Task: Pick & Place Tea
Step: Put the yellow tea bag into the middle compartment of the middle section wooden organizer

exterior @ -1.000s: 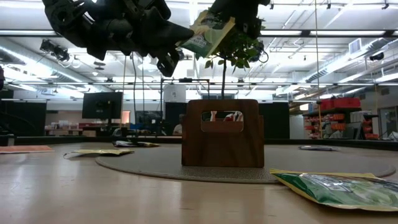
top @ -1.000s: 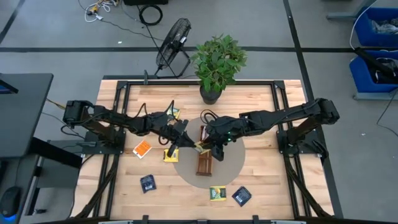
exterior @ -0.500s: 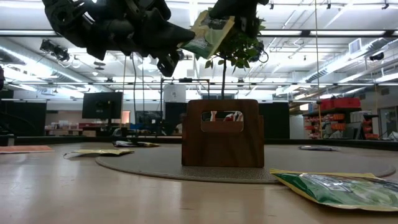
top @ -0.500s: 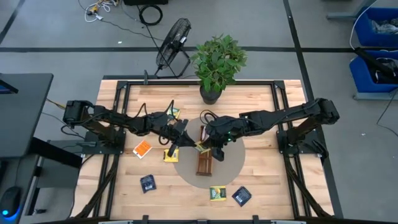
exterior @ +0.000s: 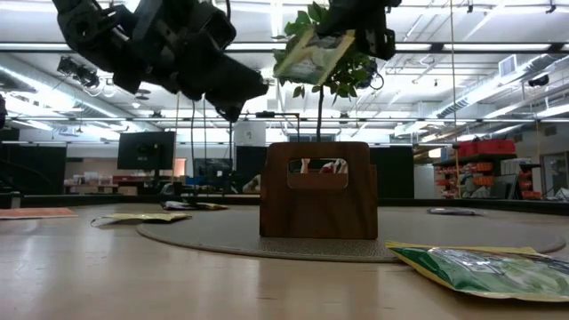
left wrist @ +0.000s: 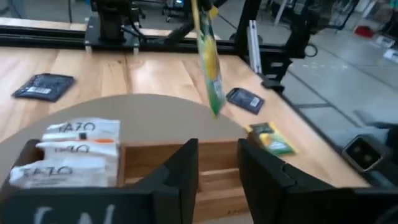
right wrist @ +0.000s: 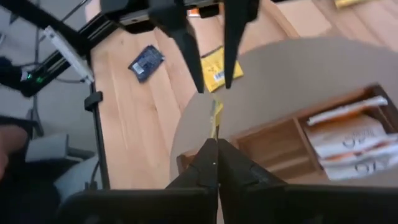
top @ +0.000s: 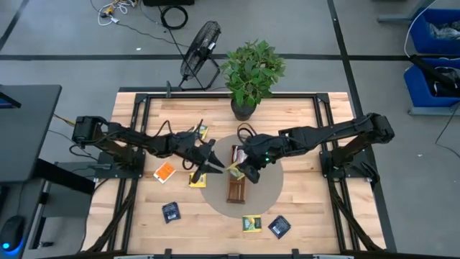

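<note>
A green-yellow tea sachet (exterior: 309, 58) hangs in the air above the brown wooden tray (exterior: 318, 191), with my right gripper (top: 243, 169) shut on it. The tray stands on a round grey mat (top: 267, 193) and holds white-and-orange sachets (left wrist: 74, 149) at one end. My left gripper (top: 210, 164) stands open just left of the hanging sachet, clear of it. More tea lies flat on the table: orange (top: 165, 172), yellow (top: 198, 178), navy (top: 171, 211), green-yellow (top: 251, 224), navy (top: 279, 226). My right gripper pinches the sachet's upper edge (right wrist: 215, 127) between its two shut fingers, coming from above. The sachet hangs tilted below the fingers (exterior: 351, 27), lifted clear of the tray and the mat.
A potted plant (top: 251, 72) stands at the table's far edge, with a fan (top: 201, 50) on the floor behind it. Another sachet (top: 203, 131) lies far left of the mat. Black frame rails (top: 136, 144) run along both sides of the table.
My left gripper has let go of the green-yellow sachet. The sachet stays aloft in my right gripper and has shifted slightly toward the right, over the tray.
</note>
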`<state>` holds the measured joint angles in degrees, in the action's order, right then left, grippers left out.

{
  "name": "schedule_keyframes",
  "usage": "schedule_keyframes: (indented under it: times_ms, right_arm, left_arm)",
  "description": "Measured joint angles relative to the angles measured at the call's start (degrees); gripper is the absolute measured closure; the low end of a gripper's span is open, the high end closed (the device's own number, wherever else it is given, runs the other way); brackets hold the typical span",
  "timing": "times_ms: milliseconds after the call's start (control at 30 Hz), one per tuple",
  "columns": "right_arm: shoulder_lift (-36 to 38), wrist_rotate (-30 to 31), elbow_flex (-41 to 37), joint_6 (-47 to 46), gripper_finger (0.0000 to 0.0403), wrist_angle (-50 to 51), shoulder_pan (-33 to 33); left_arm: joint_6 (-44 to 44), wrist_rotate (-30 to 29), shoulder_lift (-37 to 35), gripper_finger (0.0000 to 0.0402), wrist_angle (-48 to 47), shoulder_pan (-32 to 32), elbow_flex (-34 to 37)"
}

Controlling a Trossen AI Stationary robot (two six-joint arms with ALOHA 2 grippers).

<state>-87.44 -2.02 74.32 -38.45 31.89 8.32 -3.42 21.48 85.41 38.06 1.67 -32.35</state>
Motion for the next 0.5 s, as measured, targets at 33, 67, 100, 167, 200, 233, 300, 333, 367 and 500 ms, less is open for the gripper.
schedule_keyframes:
  times_ms: [33, 67, 100, 167, 200, 233, 300, 333, 367, 500]
  right_arm:
    - [0.0, 0.2, 0.0, -1.5, 0.0402, 0.5, 0.0]
    - [0.0, 1.1, 0.0, -3.3, 0.0402, 1.0, 0.0]
    - [0.0, 2.0, 0.0, -4.7, 0.0402, 1.8, 0.0]
    - [0.0, 3.3, 0.0, -7.5, 0.0402, 4.7, 0.0]
    - [0.0, 3.9, 0.0, -9.1, 0.0402, 5.8, -0.1]
    - [0.0, 4.6, 0.0, -11.2, 0.0402, 6.6, -0.2]
    - [0.0, 5.7, 0.0, -15.1, 0.0402, 8.3, -0.4]
    - [0.0, 6.3, 0.0, -17.1, 0.0403, 8.7, -0.5]
    - [0.0, 6.7, 0.0, -19.0, 0.0403, 8.8, -0.6]
    - [-0.2, 7.3, 0.0, -28.0, 0.0403, 8.6, -1.2]
  left_arm:
    - [0.5, -0.7, 0.0, 0.0282, 0.9, 0.0, 0.6]
    - [0.7, -1.9, -0.4, 0.0281, 1.9, 0.0, 1.4]
    - [1.1, -3.3, -0.9, 0.0281, 2.7, 0.0, 2.3]
    - [2.4, -7.3, -1.2, 0.028, 5.1, 0.0, 3.9]
    - [3.0, -8.8, -2.1, 0.028, 5.7, 0.0, 5.5]
    - [3.8, -10.5, -2.8, 0.028, 6.9, 0.0, 6.5]
    - [4.5, -14.4, -4.3, 0.028, 9.1, 0.0, 8.2]
    - [5.3, -16.2, -5.3, 0.028, 9.2, 0.0, 9.2]
    - [5.9, -18.2, -6.2, 0.028, 9.0, -0.1, 10.0]
    - [9.7, -27.0, -9.0, 0.028, 9.2, -1.1, 12.5]
